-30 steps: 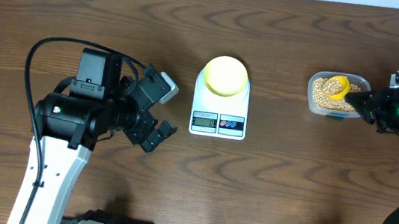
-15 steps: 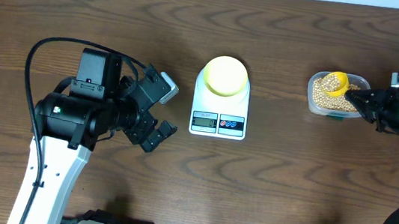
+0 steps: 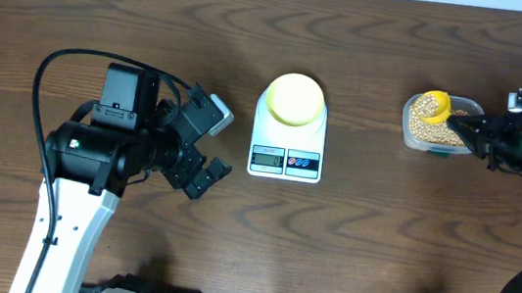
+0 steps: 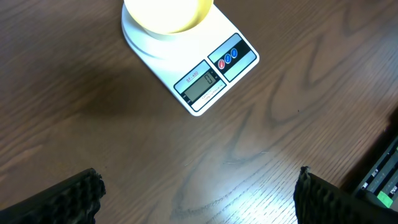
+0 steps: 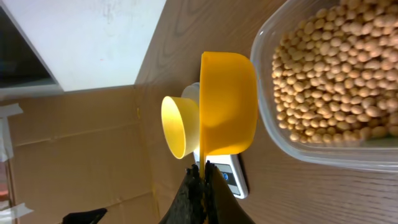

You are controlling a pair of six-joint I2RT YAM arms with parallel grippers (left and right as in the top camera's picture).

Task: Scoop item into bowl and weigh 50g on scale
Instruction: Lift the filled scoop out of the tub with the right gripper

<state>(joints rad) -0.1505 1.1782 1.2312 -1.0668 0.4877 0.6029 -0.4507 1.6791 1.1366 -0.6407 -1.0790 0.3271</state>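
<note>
on the wooden table (image 3: 379, 239), right tool (image 5: 202, 177) pinches the scoop (image 5: 227, 106) above the beans (image 5: 329, 81); left tool (image 4: 196, 199) spread wide.

The overhead camera is looking straight down from well above the wooden table (image 3: 347, 255), with the scale (image 3: 285, 159) and bowl (image 3: 293, 99) at centre. The left wrist camera is hovering nearer, tilting down at that same scale and bowl from the left. The right wrist camera is sitting low and very close, rolled sideways, facing past the yellow scoop (image 5: 227, 102) and clear tub (image 5: 336, 81) toward the same bowl.
</note>
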